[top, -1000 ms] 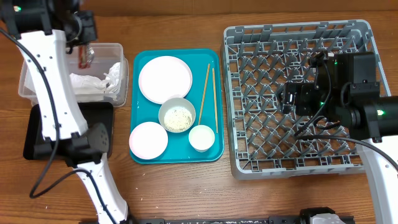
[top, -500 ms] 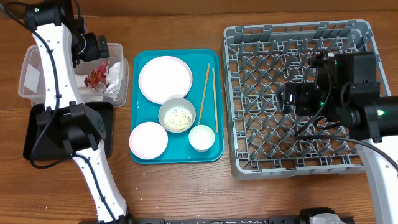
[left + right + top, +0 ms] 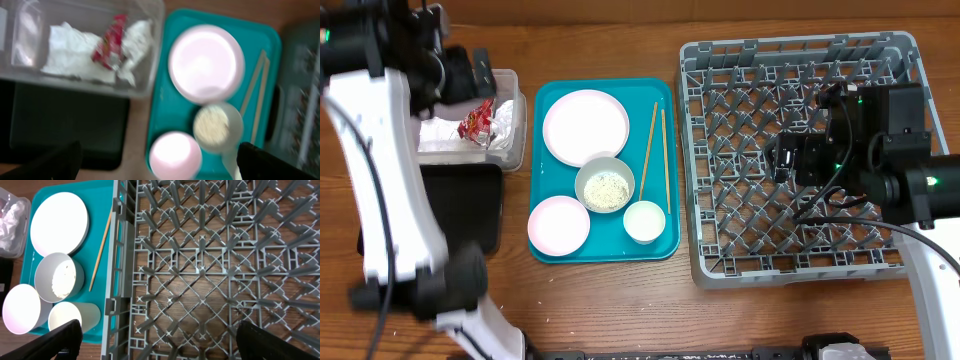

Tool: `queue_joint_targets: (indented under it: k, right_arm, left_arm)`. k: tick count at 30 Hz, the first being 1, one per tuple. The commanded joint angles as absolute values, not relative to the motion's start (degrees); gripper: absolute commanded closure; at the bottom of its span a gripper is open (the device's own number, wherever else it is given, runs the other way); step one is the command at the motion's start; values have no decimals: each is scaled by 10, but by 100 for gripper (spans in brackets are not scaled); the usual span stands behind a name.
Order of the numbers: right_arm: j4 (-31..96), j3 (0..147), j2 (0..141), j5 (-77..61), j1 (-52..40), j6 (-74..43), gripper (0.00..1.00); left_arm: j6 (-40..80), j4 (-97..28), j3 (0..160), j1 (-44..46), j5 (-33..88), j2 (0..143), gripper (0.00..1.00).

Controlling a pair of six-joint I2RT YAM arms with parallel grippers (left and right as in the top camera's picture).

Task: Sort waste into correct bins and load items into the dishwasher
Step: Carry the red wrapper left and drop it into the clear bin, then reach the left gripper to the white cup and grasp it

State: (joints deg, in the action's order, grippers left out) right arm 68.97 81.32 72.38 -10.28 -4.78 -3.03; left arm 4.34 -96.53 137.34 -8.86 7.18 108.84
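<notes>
The clear bin (image 3: 510, 150) at the far left holds a crumpled napkin (image 3: 75, 55) with a red sauce packet (image 3: 475, 121) on it. The black bin (image 3: 460, 205) lies just in front of it. On the teal tray (image 3: 665, 240) are a white plate (image 3: 585, 127), a pink bowl (image 3: 558, 224), a bowl of rice (image 3: 605, 186), a white cup (image 3: 644, 221) and the chopsticks (image 3: 651, 150). My left gripper (image 3: 157, 167) hangs open and empty, high over the bins and the tray's left side. My right gripper (image 3: 165, 342) stands open and empty above the grey dishwasher rack (image 3: 795, 250).
Bare wooden table (image 3: 610, 300) runs along the front edge and in the narrow gaps between bins, tray and rack. The rack's upright pegs (image 3: 200, 270) fill its floor. The left arm's white links (image 3: 380, 150) cross over the bins.
My left gripper opened and the red sauce packet dropped into the clear bin. The left arm then swung away, up and towards the front. The right arm stayed still.
</notes>
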Motion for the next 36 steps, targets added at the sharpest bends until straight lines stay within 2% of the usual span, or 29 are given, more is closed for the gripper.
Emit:
queue_joint_targets:
  k: [1, 6, 10, 16, 21, 29, 33, 36]
  right_arm:
    - [685, 828, 721, -108, -44, -32, 0]
    - [682, 828, 721, -108, -44, -32, 0]
    - [682, 828, 721, -108, -44, -32, 0]
    - [680, 828, 721, -108, -44, -32, 0]
    - [680, 828, 721, -108, -44, -32, 0]
    - [681, 828, 721, -108, -44, -32, 0]
    - [682, 828, 721, -108, -44, -32, 0]
    - [683, 828, 721, -108, -44, -32, 0]
  left_arm:
    - [36, -968, 1245, -44, 84, 993, 0]
    - [8, -963, 1115, 22, 86, 916, 0]
    - [-29, -939, 1018, 109, 83, 899, 2]
    - [-10, -829, 895, 159, 87, 901, 7]
    - [5, -741, 839, 187, 139, 907, 14]
    - [114, -618, 756, 254, 135, 930, 25]
    - [172, -599, 736, 281, 130, 968, 28]
    - [186, -597, 736, 294, 129, 991, 35]
